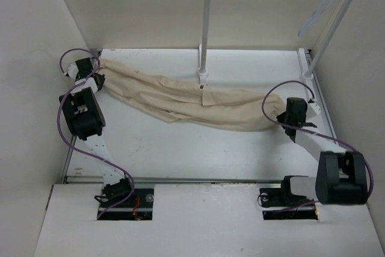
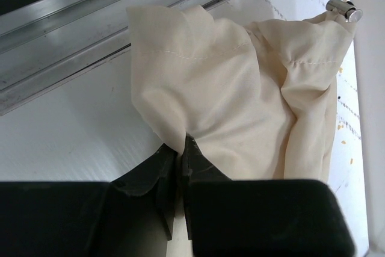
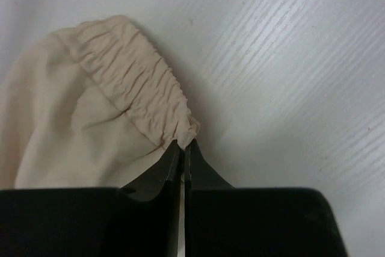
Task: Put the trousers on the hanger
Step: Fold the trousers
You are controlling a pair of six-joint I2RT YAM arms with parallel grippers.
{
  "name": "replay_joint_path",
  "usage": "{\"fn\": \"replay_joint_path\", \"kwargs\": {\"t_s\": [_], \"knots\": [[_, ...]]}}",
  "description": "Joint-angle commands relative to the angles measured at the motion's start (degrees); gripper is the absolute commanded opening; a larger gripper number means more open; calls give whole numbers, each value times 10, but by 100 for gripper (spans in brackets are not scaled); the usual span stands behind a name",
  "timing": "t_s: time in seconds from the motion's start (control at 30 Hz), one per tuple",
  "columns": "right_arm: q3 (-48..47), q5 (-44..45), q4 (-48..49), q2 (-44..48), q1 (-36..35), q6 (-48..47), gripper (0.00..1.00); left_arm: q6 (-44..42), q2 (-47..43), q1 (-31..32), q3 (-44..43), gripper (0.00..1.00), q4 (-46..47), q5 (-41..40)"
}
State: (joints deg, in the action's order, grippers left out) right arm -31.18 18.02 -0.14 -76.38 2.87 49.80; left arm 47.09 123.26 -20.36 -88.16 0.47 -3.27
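Left claw (image 2: 181,147) is clamped on a hem fold of the trousers (image 1: 180,97), right claw (image 3: 184,147) on their gathered waistband, cloth stretching between them across the worktop (image 1: 198,154).

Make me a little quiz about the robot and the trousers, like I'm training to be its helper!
1. True or false: the trousers already hang on the hanger.
2. What does the right hand pinch? A) the gathered waistband B) the hanger's hook C) nothing
3. Is the left hand open, or shut on the cloth?

Key: 1 false, they lie stretched across the table; 2 A; 3 shut.
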Motion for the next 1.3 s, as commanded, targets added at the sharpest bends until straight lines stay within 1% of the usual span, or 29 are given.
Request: {"fn": "replay_joint_path", "kwargs": {"t_s": [0.0,0.1,0.17,0.23,0.3,0.4,0.47,0.53,0.6,0.67,0.73,0.8,0.83,0.9,0.97,1.0,1.03,1.17,1.23,1.27], "knots": [[-28,61,-50,110,-41,-16,0,6,-37,-5,-24,4,-29,-6],[-79,118,-141,239,-72,-48,0,3,-54,-5,-87,2,-121,-9],[-119,127,-185,314,-75,-79,0,-1,-68,-10,-128,2,-178,-4],[-157,125,-226,379,-61,-93,0,-10,-89,-17,-160,1,-226,3],[-189,115,-251,420,-43,-101,0,-20,-119,-21,-170,0,-255,7],[-243,75,-282,458,-12,-105,0,-31,-160,-28,-173,0,-288,14],[-271,49,-290,458,11,-112,0,-35,-183,-40,-184,0,-314,21],[-285,42,-297,453,22,-110,0,-44,-202,-58,-199,0,-339,32],[-285,34,-283,413,33,-103,0,-51,-213,-70,-208,0,-366,37],[-308,-14,-298,384,51,-99,0,-44,-232,-76,-210,0,-376,62],[-326,-51,-296,407,68,-83,0,-44,-250,-54,-235,0,-371,76],[-344,-52,-299,416,85,-81,0,-59,-249,-25,-243,0,-376,48],[-341,-54,-294,403,94,-80,1,-68,-242,-17,-232,0,-378,37],[-323,-75,-283,347,103,-72,0,-79,-219,-9,-194,0,-380,28],[-293,-98,-250,311,119,-48,0,-77,-210,-8,-153,0,-355,28],[-283,-109,-233,302,127,-42,0,-78,-209,-6,-148,0,-342,27],[-282,-112,-223,293,137,-40,0,-79,-207,-6,-151,0,-334,29],[-323,-142,-222,264,176,-31,0,-81,-196,-6,-227,0,-344,32],[-323,-156,-213,272,188,-18,0,-76,-202,-6,-231,0,-344,33],[-319,-157,-209,279,192,-17,0,-75,-210,-6,-216,0,-338,29]]}}
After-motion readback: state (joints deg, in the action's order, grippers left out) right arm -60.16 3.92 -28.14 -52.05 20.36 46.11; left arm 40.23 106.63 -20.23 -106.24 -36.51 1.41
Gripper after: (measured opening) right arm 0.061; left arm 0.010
